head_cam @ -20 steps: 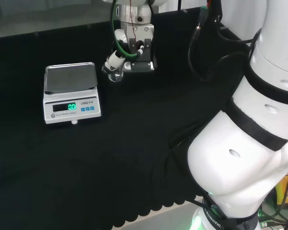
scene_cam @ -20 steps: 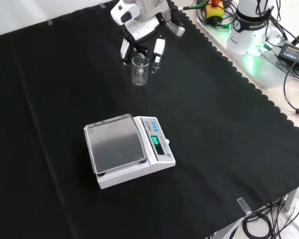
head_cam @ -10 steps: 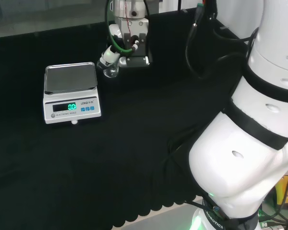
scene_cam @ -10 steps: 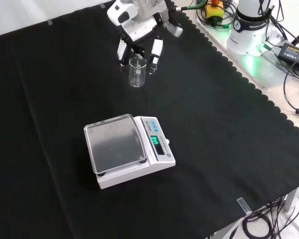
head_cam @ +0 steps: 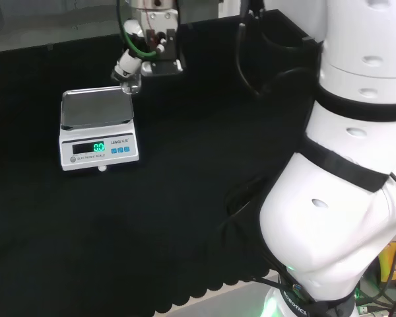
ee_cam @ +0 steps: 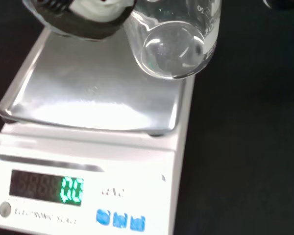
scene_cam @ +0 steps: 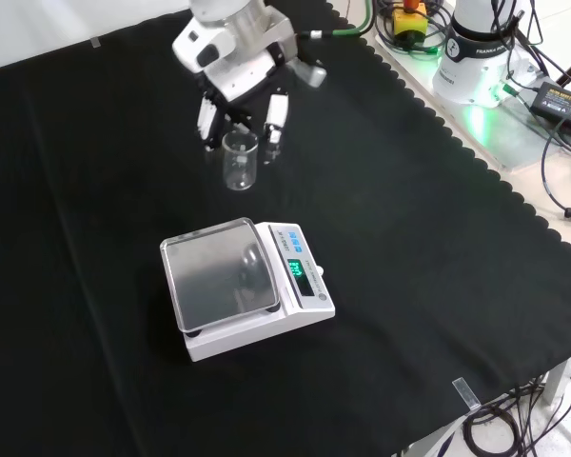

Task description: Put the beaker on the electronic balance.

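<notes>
Above the cloth, near the balance's (scene_cam: 247, 286) far edge in the front view, the hand (scene_cam: 236, 71) carries the beaker (scene_cam: 239, 160), its fingers curled down around the glass from above. In the head view the beaker (head_cam: 129, 84) hangs just at the right rear corner of the pan (head_cam: 96, 107); in the wrist view its round base (ee_cam: 174, 51) overlaps that same corner of the pan (ee_cam: 88, 93), with part of the glass seemingly out past the rim. It is lifted clear and does not yet rest on anything.

The main risk, as I judge it, is lowering too soon. Set down from this spot, the base could land half on the pan's raised edge and half off, and the beaker would tip onto the cloth or slide off the corner. It seems to need more travel toward the pan's middle first.

A second risk is height: if the hand drops while crossing, the glass base could strike the rim and shove the balance, or twist the beaker in the fingers.

A third is the release. Clear glass is light and smooth, so a finger dragging on the wall as the hand opens could topple it. The display (ee_cam: 71, 190) is lit, so a hard landing would also jolt the reading.
</notes>
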Controlling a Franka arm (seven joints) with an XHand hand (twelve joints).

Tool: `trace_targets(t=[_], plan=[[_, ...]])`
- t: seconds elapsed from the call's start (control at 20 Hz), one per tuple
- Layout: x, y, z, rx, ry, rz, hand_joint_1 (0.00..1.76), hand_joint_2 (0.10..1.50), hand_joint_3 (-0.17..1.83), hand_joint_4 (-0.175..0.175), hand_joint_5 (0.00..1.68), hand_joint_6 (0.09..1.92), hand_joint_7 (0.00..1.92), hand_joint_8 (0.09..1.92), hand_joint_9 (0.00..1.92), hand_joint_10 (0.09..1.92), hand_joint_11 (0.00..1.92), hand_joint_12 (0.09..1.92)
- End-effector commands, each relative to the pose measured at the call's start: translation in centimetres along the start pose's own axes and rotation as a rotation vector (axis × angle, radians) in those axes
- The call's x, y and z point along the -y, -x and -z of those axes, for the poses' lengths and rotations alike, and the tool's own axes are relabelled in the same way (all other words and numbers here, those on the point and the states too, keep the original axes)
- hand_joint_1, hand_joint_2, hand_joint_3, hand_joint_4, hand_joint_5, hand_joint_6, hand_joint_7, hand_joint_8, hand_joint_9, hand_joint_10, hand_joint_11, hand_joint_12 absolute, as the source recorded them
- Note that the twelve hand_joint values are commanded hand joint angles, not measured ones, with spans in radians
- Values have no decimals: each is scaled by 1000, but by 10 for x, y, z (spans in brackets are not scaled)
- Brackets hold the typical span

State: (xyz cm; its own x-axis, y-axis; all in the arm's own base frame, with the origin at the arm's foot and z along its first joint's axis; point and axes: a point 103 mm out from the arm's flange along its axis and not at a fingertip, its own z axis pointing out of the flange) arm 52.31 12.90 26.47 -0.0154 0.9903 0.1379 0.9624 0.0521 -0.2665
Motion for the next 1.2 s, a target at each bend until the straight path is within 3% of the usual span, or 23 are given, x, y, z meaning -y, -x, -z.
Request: trace_targets(t=[0.05, 0.4, 0.75, 1.2], plan=[[-59, -38, -15, 10, -110, 97, 997, 823, 555, -175, 855, 707, 1052, 712, 1752, 87, 1737, 475], [-82, -51, -34, -11, -121, 134, 997, 821, 559, -175, 852, 708, 1052, 712, 1753, 87, 1738, 473], [-86, -51, -48, -50, -83, 130, 997, 819, 563, -175, 848, 709, 1052, 712, 1755, 87, 1739, 471], [-97, -61, -67, -30, -113, 121, 999, 815, 567, -175, 841, 711, 1052, 712, 1757, 87, 1740, 468]])
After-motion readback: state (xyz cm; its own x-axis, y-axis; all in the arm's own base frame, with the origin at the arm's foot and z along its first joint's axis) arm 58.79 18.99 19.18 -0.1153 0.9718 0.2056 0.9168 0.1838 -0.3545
